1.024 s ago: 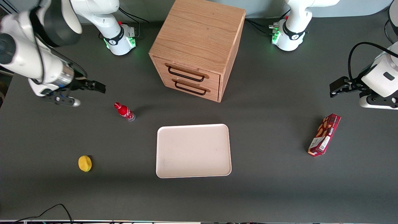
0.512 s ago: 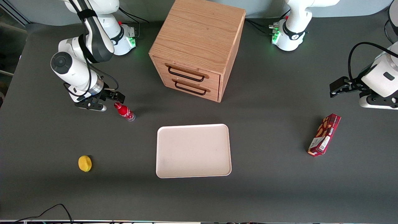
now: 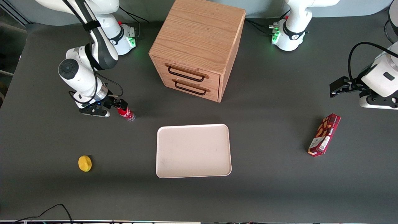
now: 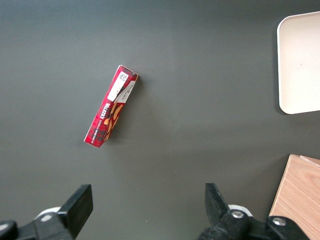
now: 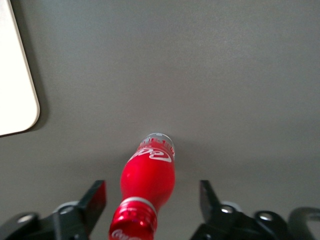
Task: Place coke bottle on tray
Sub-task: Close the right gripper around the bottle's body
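Gripper (image 3: 119, 107) first: from the front view I have it low at the top of the coke bottle (image 3: 127, 114), which stands on the table (image 3: 279, 193) near the tray (image 3: 193, 151), a little farther from the camera and toward the working arm's end. From here I can't quite tell whether a finger already touches the cap. A lemon (image 3: 85, 163), a wooden cabinet (image 3: 196, 46) and a snack box (image 3: 324, 134) play no part.

On the right wrist view, the gripper (image 5: 152, 200) stands wide, its two fingers (image 5: 95, 200) flanking the coke bottle (image 5: 148, 192) with grey gaps either side, so nothing is held yet; a corner of the tray (image 5: 15, 95) shows. I judge this the reach-to-grasp step: next I'd close on the body, lift, carry across, and set it down.
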Action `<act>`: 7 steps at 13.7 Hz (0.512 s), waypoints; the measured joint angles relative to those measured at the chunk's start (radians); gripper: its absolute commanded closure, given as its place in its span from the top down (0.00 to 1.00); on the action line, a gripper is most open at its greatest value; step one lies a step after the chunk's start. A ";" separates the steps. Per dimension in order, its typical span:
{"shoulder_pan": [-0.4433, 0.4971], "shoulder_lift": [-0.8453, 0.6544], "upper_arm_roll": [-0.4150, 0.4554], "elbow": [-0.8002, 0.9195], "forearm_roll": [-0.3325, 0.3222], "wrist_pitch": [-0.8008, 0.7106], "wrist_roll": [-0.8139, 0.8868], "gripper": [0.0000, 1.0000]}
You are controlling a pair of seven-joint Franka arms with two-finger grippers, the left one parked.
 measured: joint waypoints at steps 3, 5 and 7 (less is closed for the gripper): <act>0.000 0.004 0.000 0.005 -0.005 0.004 0.000 0.00; 0.000 0.004 0.001 0.007 -0.006 0.004 0.000 0.00; 0.000 0.004 0.001 0.008 -0.006 0.003 0.001 0.00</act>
